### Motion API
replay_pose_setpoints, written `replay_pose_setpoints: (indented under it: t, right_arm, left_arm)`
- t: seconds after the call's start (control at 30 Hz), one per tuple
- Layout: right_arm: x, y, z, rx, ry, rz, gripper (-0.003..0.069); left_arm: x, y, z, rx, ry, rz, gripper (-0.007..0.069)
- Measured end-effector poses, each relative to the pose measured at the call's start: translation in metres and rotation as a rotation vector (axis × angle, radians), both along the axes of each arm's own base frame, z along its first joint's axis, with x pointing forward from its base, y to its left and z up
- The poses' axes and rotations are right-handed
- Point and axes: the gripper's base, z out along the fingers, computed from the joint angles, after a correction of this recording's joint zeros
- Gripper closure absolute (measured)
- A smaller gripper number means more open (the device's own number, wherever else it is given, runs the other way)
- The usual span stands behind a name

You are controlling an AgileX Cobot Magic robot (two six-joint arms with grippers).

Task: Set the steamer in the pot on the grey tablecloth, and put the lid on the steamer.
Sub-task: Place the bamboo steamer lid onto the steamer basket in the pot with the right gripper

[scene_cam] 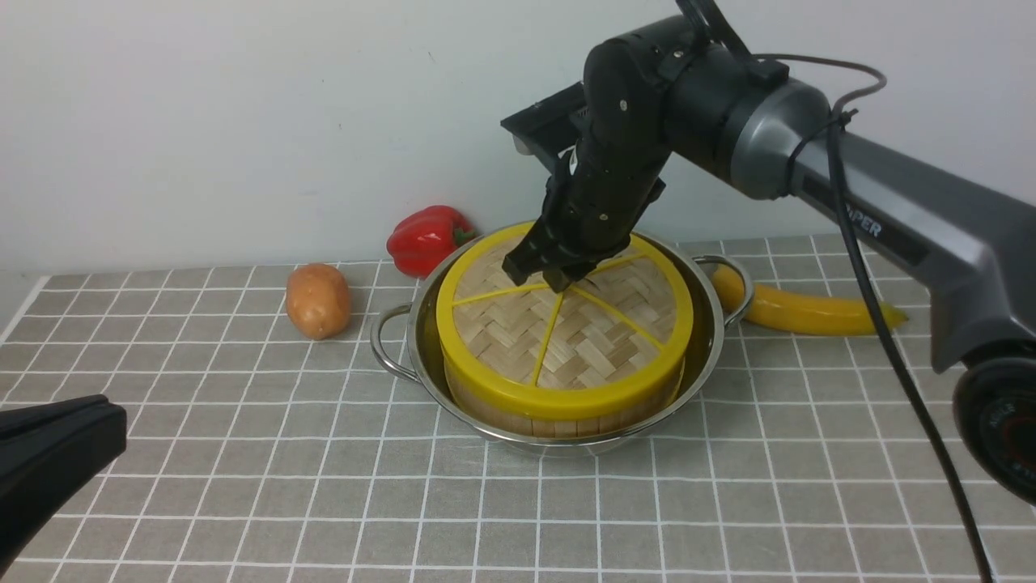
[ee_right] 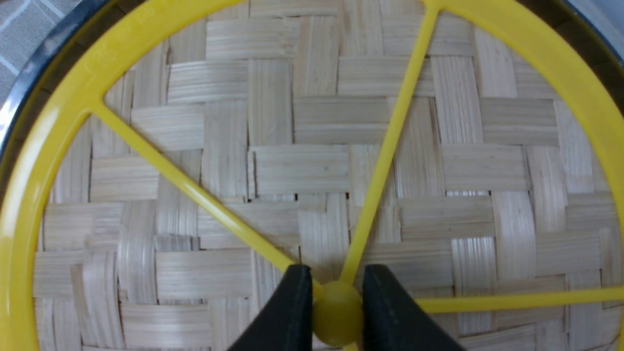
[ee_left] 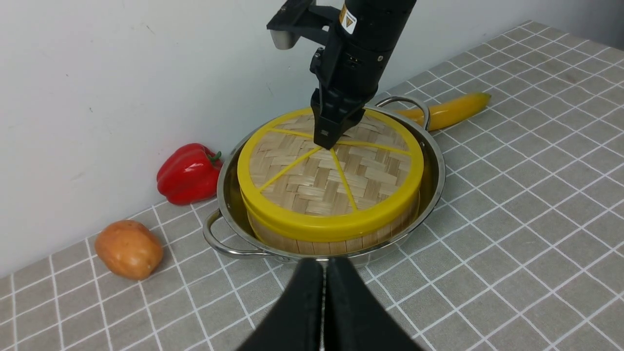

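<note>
right pincer (ee_right: pixel 337 287) narrowed, pinching lid (scene_cam: pixel 566 332) at its centre | lid on steamer (scene_cam: pixel 558 417) in pot (scene_cam: pixel 417 324) | left pincer (ee_left: pixel 324 275) pressed together, well apart from pot

The pot (scene_cam: pixel 701 356) is polished stainless steel, mirror-bright. The lid (scene_cam: pixel 583 332) is matt woven bamboo with a visible grain, framed by a smooth, glossy yellow plastic rim, spokes and knob. The steamer (scene_cam: pixel 566 423) wall is pale bare wood. The grey tablecloth (scene_cam: pixel 243 453) looks like matt cloth. The right end effector (scene_cam: pixel 541 274) is matt black plastic. The bell pepper (scene_cam: pixel 426 239) is glossy.

"PER" in white on the right arm (scene_cam: pixel 890 212)
</note>
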Motion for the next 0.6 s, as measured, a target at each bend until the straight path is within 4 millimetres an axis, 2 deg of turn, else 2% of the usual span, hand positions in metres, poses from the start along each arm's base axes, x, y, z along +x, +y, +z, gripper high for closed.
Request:
replay_pose_setpoints:
  t: [0.6]
  right_arm:
    - [0.0001, 0.0003, 0.0064, 0.009, -0.01, 0.0, 0.0512]
  left_arm:
    - [0.0, 0.0, 0.0, 0.0, 0.0, 0.0, 0.0622]
